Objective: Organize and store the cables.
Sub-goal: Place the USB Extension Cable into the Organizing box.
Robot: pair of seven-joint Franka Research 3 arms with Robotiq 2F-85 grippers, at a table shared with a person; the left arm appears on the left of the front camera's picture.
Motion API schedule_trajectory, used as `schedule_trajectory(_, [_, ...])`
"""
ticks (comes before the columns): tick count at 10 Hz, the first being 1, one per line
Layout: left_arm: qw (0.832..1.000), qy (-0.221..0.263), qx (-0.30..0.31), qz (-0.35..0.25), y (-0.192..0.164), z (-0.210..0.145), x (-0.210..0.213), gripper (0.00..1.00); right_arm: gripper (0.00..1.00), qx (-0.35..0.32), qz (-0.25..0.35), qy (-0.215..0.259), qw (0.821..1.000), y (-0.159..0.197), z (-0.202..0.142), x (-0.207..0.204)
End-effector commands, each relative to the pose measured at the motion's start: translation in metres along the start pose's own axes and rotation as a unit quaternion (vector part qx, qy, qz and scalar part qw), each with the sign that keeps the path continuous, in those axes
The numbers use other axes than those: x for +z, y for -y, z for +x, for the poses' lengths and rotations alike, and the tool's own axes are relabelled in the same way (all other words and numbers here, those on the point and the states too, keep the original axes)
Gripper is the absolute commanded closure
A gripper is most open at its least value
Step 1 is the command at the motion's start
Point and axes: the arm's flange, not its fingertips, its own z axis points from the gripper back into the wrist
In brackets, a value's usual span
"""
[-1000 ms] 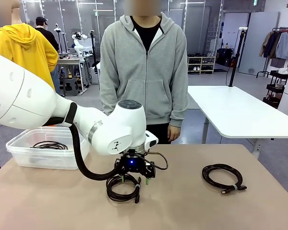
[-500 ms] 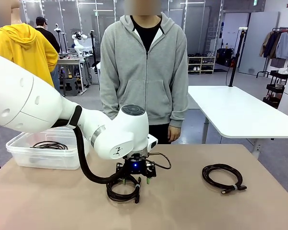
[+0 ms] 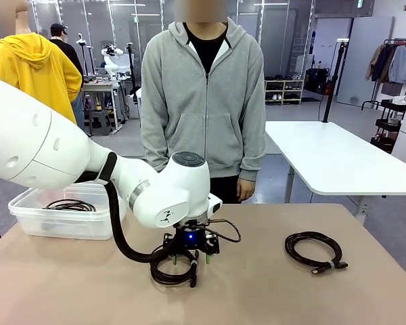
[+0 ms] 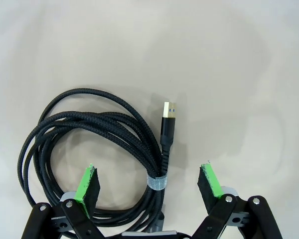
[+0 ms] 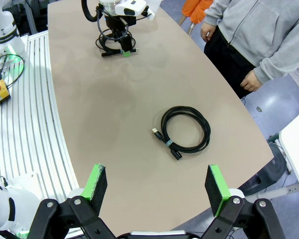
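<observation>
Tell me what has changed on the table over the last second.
The left arm has come down a little, bringing the left gripper lower over the middle cable. Its jaws are open on either side of the coil, with nothing gripped yet. The right cable, the bin and the person stayed put.

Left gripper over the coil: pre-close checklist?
1. Left gripper open: ok.
2. Banded side of the coiled cable between its pads: ok.
3. Band keeps the loops together: ok.
4. Pads low enough to catch the strands: cannot tell.
5. Bin open, with room beside the stored cable: ok.
6. Person's hand away from the coil: ok.
</observation>
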Motion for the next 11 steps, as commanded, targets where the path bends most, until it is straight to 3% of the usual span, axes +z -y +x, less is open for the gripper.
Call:
schedule_trajectory(1, [1.000,-0.010,0.010,0.001,0.0028,0.0044,-0.0052,0.00,0.00,0.001,0.000,-0.001,1.000,-0.0004,0.0008,-0.0003])
schedule_trajectory(3, [1.000,-0.009,0.010,0.005,0.0035,0.0052,-0.0064,0.24,0.00,0.001,0.000,-0.001,1.000,-0.0004,0.0008,-0.0003])
schedule_trajectory(4, [1.000,-0.002,0.000,0.013,0.0043,0.0050,-0.0054,0.54,0.00,0.001,0.000,-0.001,1.000,-0.0004,0.0008,-0.0003])
schedule_trajectory(5, [1.000,0.000,-0.002,0.013,0.0068,0.0054,-0.0035,0.63,0.00,0.001,0.000,-0.001,1.000,-0.0004,0.0008,-0.0003])
schedule_trajectory(6, [1.000,0.001,-0.003,0.013,0.0078,0.0057,-0.0029,1.00,0.00,0.001,0.000,-0.001,1.000,-0.0004,0.0008,-0.0003])
schedule_trajectory(11, [1.000,-0.004,0.000,0.014,0.0077,0.0057,-0.0021,1.00,0.00,0.001,0.000,-0.001,1.000,-0.0004,0.0008,-0.0003])
